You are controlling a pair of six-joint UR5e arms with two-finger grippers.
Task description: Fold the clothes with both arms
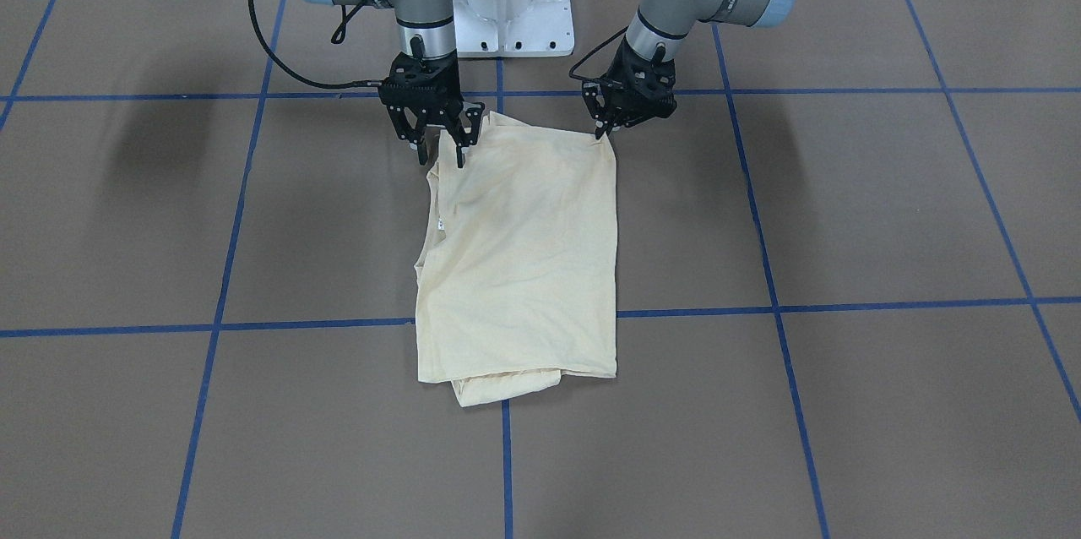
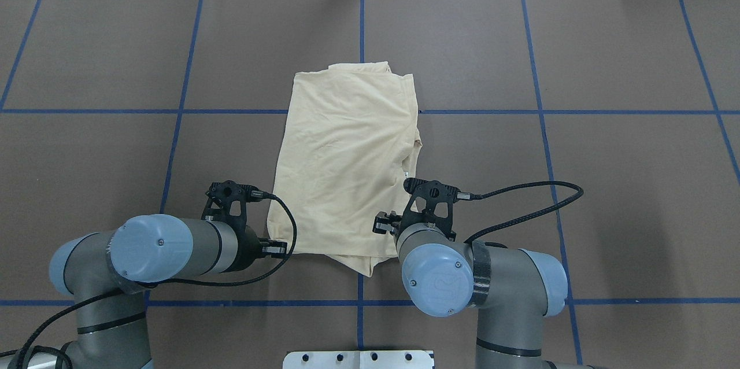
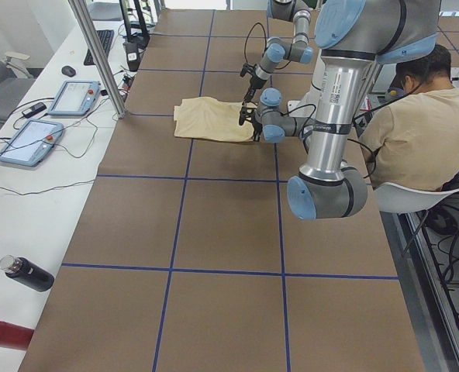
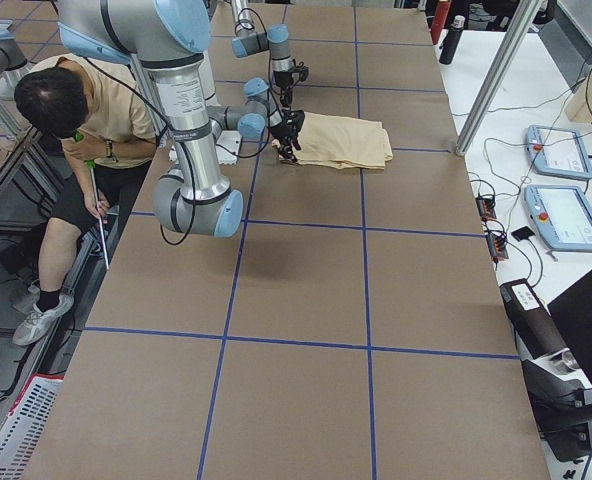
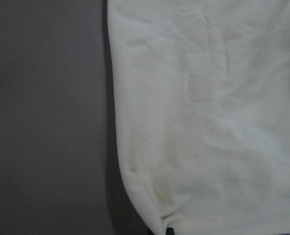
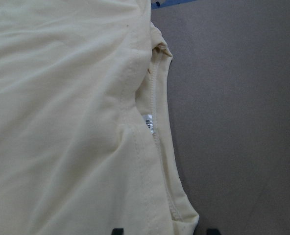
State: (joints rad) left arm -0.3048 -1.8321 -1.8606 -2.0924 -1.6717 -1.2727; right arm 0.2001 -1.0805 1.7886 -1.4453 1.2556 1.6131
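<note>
I am watching the left pincer (image 1: 603, 132) sitting at the robot-side corner of the cream shirt (image 1: 524, 252). I am reading it as pressed together on that corner, though the wrist view is showing mostly cloth. The shirt is lying folded into a rough rectangle mid-bench (image 1: 844, 209), with its collar edge facing the right arm's side. There the right pincer (image 1: 440, 152) is standing spread, its fingertips (image 6: 116, 230) straddling that collar-side edge, not far from the white neck label (image 6: 149, 122).
</note>
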